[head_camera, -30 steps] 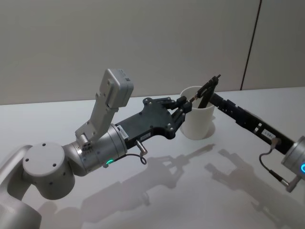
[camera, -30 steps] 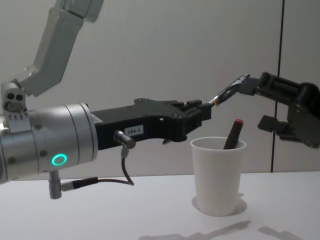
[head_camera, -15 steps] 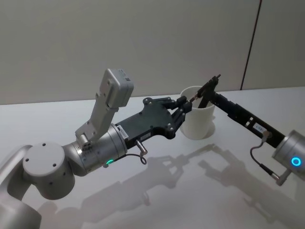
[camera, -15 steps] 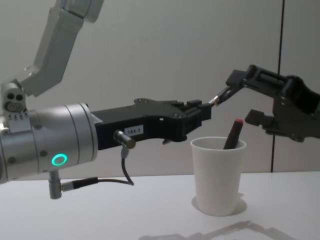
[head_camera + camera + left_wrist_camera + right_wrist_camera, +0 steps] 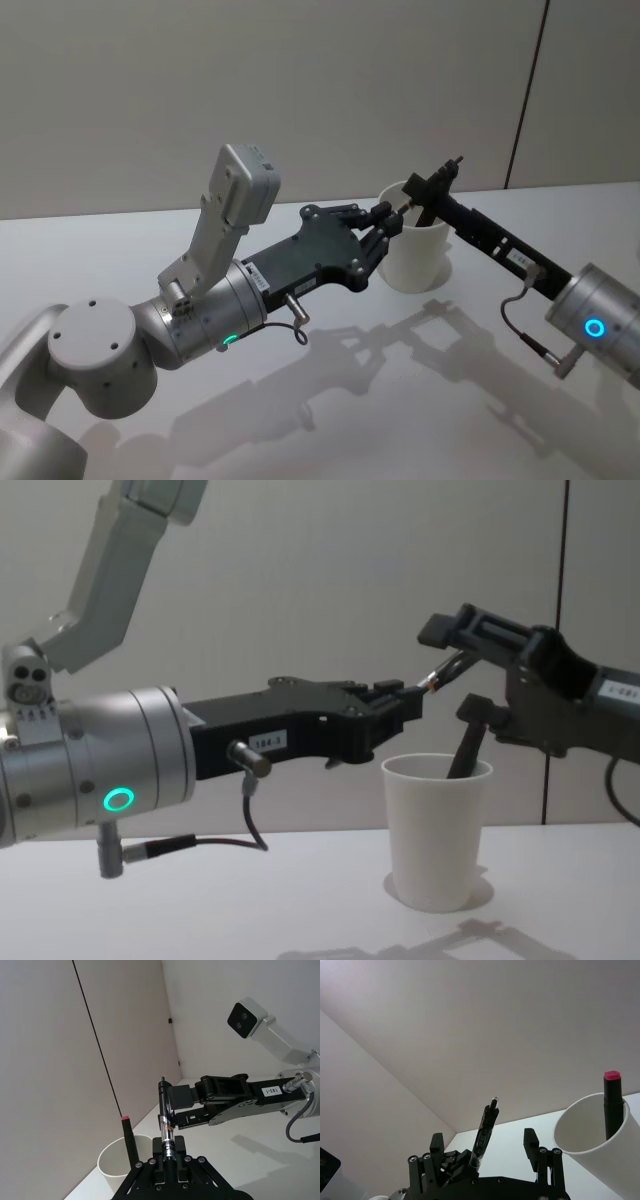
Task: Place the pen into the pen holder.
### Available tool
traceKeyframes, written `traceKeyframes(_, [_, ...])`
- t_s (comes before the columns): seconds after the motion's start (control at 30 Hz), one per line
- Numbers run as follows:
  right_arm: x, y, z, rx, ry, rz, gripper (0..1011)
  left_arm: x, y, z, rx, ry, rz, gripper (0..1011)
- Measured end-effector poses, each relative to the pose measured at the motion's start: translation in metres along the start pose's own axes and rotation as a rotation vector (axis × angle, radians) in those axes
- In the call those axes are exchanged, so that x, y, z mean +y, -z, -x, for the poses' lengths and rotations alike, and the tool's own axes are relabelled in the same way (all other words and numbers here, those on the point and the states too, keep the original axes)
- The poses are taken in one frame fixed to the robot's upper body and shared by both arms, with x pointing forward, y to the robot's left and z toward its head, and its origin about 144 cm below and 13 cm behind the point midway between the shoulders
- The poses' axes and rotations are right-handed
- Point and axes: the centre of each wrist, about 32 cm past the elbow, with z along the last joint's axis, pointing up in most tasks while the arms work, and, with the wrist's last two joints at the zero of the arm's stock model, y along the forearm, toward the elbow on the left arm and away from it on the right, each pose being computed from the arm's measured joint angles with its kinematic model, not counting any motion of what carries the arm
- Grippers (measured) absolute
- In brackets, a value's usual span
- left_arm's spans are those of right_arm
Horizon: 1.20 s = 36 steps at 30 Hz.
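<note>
Left gripper [image 5: 387, 219] is clenched on the lower end of the pen [image 5: 165, 1125] and holds it in the air, above the pen holder [image 5: 437, 830] and just beside its rim on the robot's left. The long axis of the pen goes forward and moderately upward from these fingers, with the free tip on top. Right gripper [image 5: 456, 670] is released, and the upper half of the pen stands between its two spread fingers; I cannot tell if one finger already touches it. I judge this is a handover, so the next move depends on the right fingers closing square on the shaft. The pen holder stands upright on the desk [image 5: 200, 900] and already keeps a dark marker with a red cap [image 5: 612, 1095]. The right wrist view shows the gap on both sides of the pen, which the chest view hides behind the finger.
</note>
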Motion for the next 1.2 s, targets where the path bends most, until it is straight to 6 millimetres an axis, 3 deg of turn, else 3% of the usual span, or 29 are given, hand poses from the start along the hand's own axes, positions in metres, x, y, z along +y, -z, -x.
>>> traceKeyframes(0.7, [0.018,0.004,0.0,0.005,-0.011,-0.006,1001,0.0,0.0,0.0,0.0,0.0,0.0,138])
traceKeyframes(1.07, [0.021,0.005,0.001,0.005,-0.011,-0.008,758,0.0,0.0,0.0,0.0,0.0,0.0,138])
traceKeyframes(1.2, [0.022,0.005,0.001,0.005,-0.011,-0.008,591,0.0,0.0,0.0,0.0,0.0,0.0,138])
